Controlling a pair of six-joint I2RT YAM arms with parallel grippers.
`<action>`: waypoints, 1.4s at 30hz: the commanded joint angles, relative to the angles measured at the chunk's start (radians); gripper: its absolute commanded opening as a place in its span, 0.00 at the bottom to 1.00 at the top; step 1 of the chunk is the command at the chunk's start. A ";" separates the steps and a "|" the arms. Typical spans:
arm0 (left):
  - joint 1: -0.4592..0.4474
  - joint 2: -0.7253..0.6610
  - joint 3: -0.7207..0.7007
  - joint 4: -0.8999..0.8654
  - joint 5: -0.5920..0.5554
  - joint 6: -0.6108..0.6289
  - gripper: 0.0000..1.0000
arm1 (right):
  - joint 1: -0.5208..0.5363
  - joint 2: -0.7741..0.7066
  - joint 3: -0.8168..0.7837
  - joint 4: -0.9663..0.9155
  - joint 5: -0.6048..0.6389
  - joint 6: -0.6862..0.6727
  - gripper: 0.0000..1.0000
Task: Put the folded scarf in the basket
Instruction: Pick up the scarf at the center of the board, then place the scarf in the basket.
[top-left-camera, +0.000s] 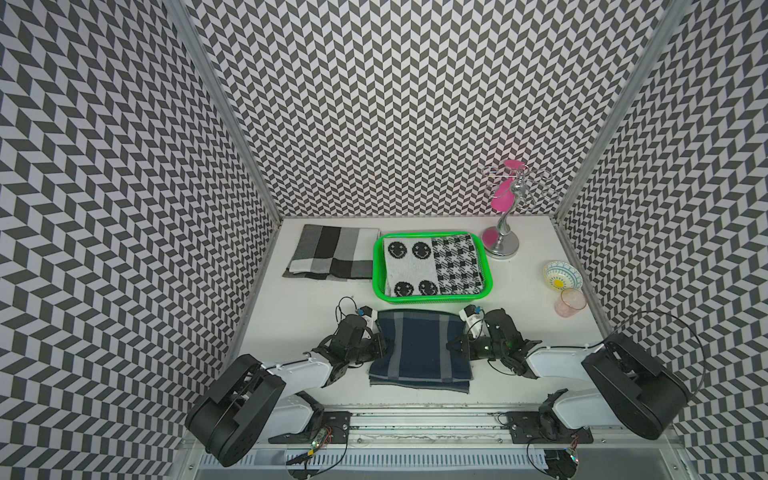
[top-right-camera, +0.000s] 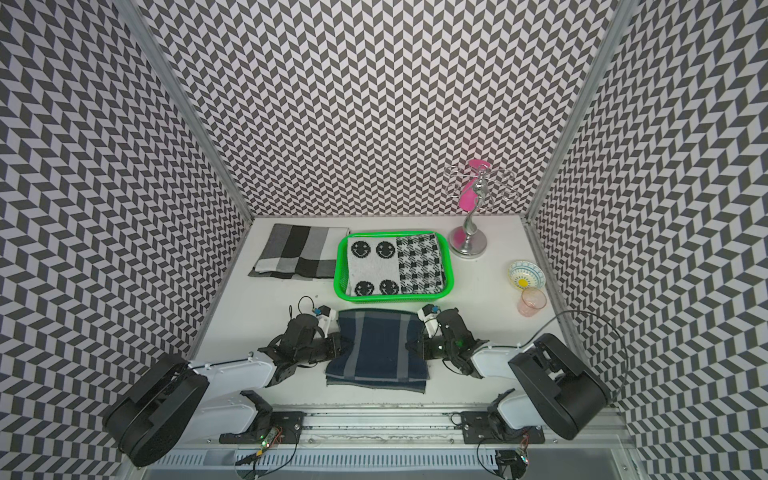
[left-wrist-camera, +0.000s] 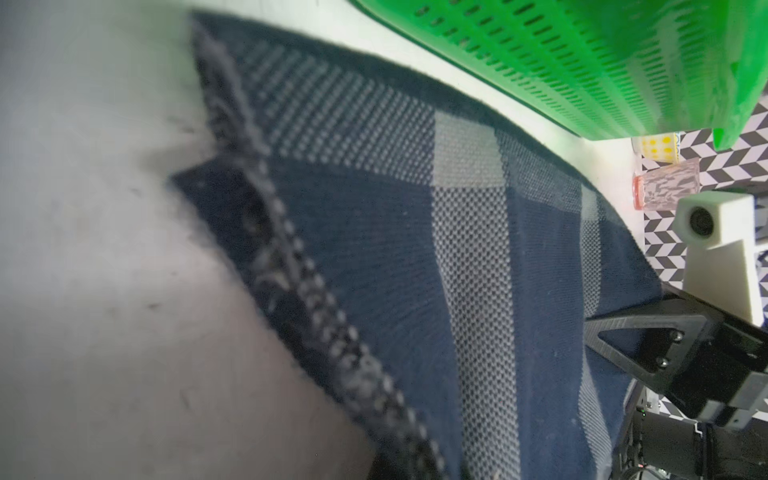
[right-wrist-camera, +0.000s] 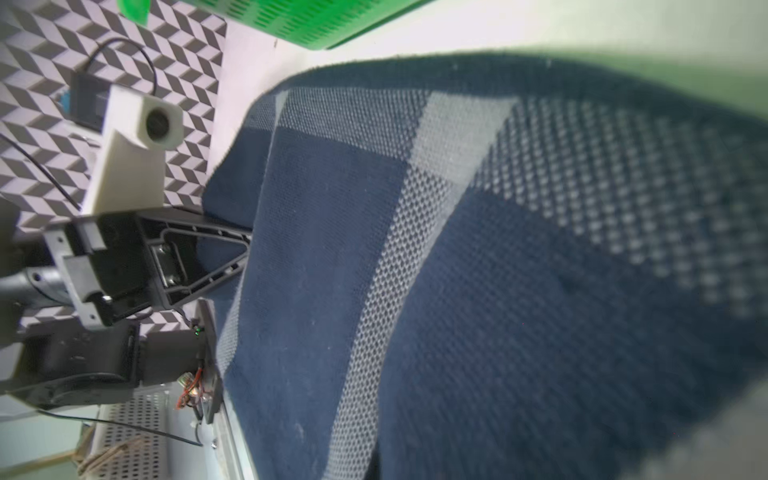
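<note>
On the white tabletop, right in front of the bright green mesh plastic basket, lies the folded navy grey-striped scarf, left tool and right tool each pinching a side.

A folded grey, black and white checked cloth lies flat at the rear left of the white bench, near the back wall. At the rear right stands an upright chrome stand with wire loops at its top and pink pieces on it. Near the right edge sits a patterned bowl with a yellow centre, a clear pink tumbler just beside it on the near side; black-and-white chevron walls enclose the bench on three sides.
</note>
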 joint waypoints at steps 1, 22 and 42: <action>-0.019 -0.046 0.029 -0.001 0.027 0.011 0.00 | 0.014 -0.052 -0.011 -0.012 -0.012 -0.005 0.00; -0.080 -0.442 0.324 -0.435 -0.037 0.017 0.00 | 0.019 -0.571 0.275 -0.565 0.094 -0.077 0.00; 0.146 0.366 0.971 -0.358 0.027 0.252 0.00 | -0.356 0.228 1.062 -0.750 -0.014 -0.360 0.00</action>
